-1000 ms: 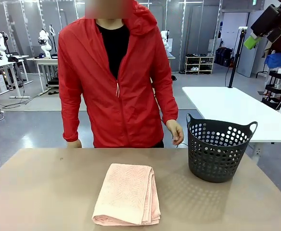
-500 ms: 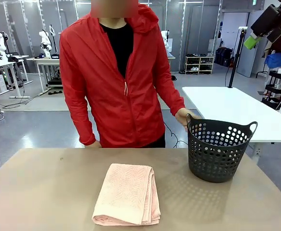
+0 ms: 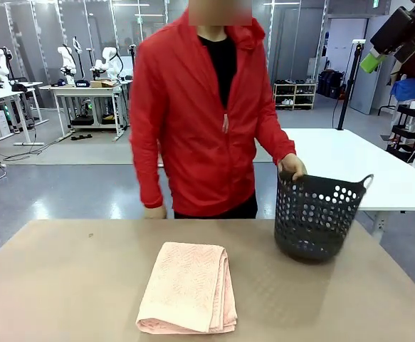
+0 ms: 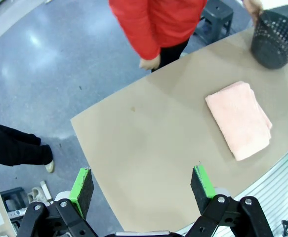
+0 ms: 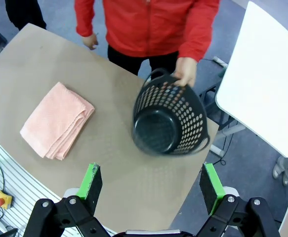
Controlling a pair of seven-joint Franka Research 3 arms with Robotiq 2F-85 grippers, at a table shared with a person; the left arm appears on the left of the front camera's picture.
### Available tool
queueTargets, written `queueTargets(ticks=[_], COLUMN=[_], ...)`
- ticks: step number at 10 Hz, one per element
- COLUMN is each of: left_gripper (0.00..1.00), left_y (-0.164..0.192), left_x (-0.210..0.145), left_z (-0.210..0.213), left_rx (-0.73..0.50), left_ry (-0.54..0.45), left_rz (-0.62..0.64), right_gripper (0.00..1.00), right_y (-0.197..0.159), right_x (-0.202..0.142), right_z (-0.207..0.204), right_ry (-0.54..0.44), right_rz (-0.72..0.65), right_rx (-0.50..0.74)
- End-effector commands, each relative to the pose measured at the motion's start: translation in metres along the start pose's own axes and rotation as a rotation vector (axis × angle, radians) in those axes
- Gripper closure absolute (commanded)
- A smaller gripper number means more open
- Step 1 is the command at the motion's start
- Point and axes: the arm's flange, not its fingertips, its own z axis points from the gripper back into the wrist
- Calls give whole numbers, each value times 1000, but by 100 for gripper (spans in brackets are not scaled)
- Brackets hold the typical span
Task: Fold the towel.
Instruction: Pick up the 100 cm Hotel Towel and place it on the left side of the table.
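The brown table (image 3: 65,285) carries the folded towel (image 3: 189,286) near its robot-side edge, left of the dark perforated basket (image 3: 317,217). The towel's long axis runs from the robot's side toward the person (image 3: 207,114), leaning slightly rightward at the far end. Since a second ago the person has stepped right, and a hand (image 3: 292,167) now grips the basket rim, tilting it. The left pincer (image 4: 143,183) and right pincer (image 5: 151,186) hang high, jaws wide, holding nothing.

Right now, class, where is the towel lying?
In the front view, the folded towel lies on the table's near middle, left of the basket.
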Motion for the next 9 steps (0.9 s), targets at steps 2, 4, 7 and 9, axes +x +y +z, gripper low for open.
queueTargets(ticks=[2, 4, 7, 9], left_gripper=[0, 0, 0, 0], left_y=[8, 5, -15, -38], left_x=[-5, -22, -48, -71], left_z=[-38, -106, -230, -294], left_rx=[-107, -204, -320, -402], left_ry=[-2, 20, 73, 98], left_rz=[102, 156, 240, 307], right_gripper=[0, 0, 0, 0], right_y=[-2, -2, -2, -2], right_x=[1, 1, 1, 1], right_z=[0, 0, 0, 0], right_ry=[-1, -1, -1, -1], right_rz=[-3, -3, -3, -3], right_rx=[-3, -3, -3, -3])
